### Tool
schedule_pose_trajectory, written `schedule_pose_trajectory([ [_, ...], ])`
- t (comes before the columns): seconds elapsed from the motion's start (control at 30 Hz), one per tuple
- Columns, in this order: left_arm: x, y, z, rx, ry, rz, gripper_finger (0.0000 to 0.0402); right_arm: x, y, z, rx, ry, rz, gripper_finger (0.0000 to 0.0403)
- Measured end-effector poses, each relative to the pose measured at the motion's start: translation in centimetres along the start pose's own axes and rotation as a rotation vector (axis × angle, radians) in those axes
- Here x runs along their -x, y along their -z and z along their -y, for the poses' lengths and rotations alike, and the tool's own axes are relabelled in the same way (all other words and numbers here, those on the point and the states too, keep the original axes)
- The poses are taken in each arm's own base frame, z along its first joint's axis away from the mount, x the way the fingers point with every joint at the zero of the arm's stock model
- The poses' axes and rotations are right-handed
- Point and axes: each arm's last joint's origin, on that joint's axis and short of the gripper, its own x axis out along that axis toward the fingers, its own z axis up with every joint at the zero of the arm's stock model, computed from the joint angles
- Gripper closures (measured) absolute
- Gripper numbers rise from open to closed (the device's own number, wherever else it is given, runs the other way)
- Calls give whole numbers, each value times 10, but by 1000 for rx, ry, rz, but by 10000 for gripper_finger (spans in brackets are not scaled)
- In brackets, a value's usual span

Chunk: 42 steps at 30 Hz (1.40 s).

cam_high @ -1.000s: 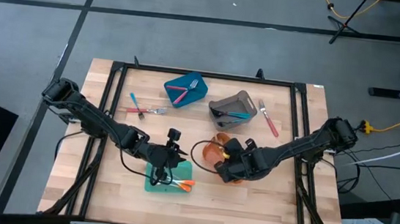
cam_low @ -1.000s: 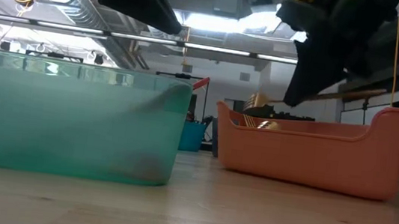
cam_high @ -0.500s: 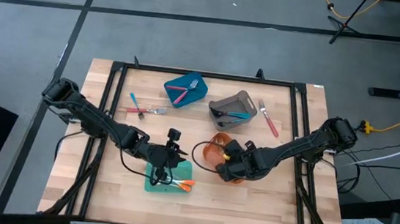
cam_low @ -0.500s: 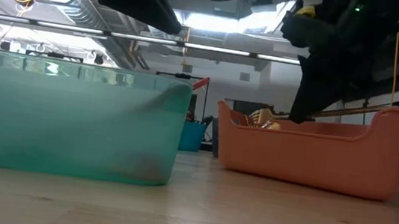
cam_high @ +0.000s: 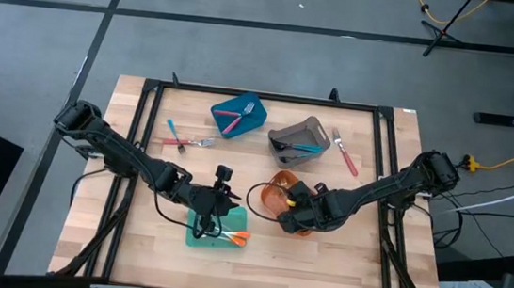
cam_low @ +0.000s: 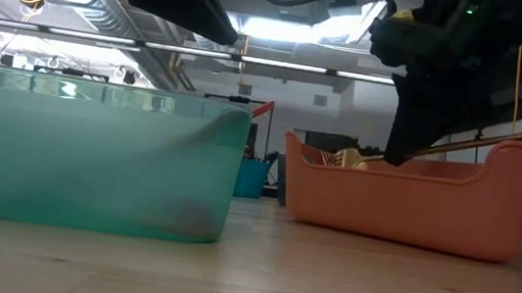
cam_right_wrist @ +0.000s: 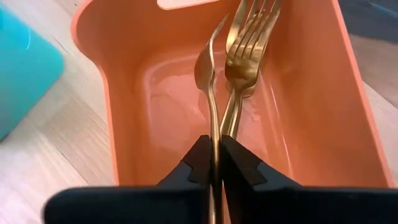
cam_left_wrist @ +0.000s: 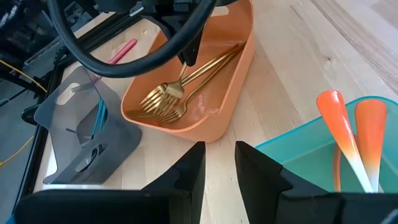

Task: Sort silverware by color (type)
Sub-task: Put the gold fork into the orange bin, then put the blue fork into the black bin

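— What's on the wooden surface (cam_high: 341, 256), biggest things first?

— Two dark arms reach in from the sides, both bent low toward the middle. The right arm (cam_high: 395, 184) slants down from the right edge over the orange bin (cam_high: 276, 191); the left arm (cam_high: 119, 154) stretches from the left edge to just above the teal bin (cam_high: 214, 230).

— And the other bins?

— A blue bin (cam_high: 238, 114) and a grey bin (cam_high: 297, 137) sit toward the far side, each with a few utensils inside.

— What is the right gripper (cam_right_wrist: 215, 163) doing?

— Its fingers are pinched on the handle of a gold fork (cam_right_wrist: 207, 84), which points tines-first down into the orange bin — other gold forks (cam_left_wrist: 166, 102) already lie there, side by side.

— The left gripper (cam_left_wrist: 216, 167)?

— It hangs with a narrow gap between its fingers, nothing in them, over the far rim of the teal bin, where two orange-handled utensils (cam_left_wrist: 351, 134) rest.

— Anything loose?

— A pink-handled fork (cam_high: 343, 152) lies right of the grey bin, and a blue-handled and a pink-handled piece (cam_high: 184, 140) lie crossed left of the blue bin.
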Motion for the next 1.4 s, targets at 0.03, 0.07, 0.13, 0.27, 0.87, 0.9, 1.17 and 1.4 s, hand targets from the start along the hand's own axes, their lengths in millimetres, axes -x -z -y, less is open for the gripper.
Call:
schedule_pose_trajectory([
  [0.03,0,0,0,0,0,0,320,0,0,0,0,0,0,377],
  [0.07,0,0,0,0,0,0,320,0,0,0,0,0,0,370],
  [0.13,0,0,0,0,0,0,320,0,0,0,0,0,0,355],
  [0.27,0,0,0,0,0,0,320,0,0,0,0,1,1,335],
  [0.87,0,0,0,0,0,0,320,0,0,0,1,0,0,329],
  [0.9,0,0,0,0,0,0,320,0,0,0,1,0,-1,329],
  [1.17,0,0,0,0,0,0,320,0,0,0,1,0,-1,329],
  [1.4,0,0,0,0,1,0,320,0,0,0,1,0,-1,329],
])
